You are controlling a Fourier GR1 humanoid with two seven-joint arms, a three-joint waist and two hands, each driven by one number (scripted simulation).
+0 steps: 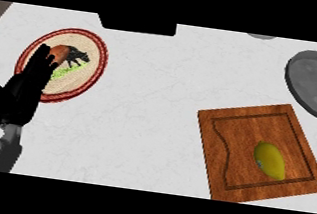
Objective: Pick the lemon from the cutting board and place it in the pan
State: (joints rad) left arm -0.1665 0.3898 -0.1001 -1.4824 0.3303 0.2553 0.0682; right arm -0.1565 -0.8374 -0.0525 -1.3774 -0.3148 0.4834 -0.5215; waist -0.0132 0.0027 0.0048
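On counter: 1 lemon [269, 160], 1 cutting board [221, 137], 1 pan [315, 82], 1 plate [92, 65].

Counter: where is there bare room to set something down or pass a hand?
Bare counter lies between the plate and the cutting board. The right side is crowded: lemon on the board, pan just above. The left hand overlaps the plate's edge.

no readable text, labels or numbers

likely a kitchen: white marbled counter [157, 78] bearing a wooden cutting board [232, 134], grey pan [313, 81] and decorated plate [87, 49].
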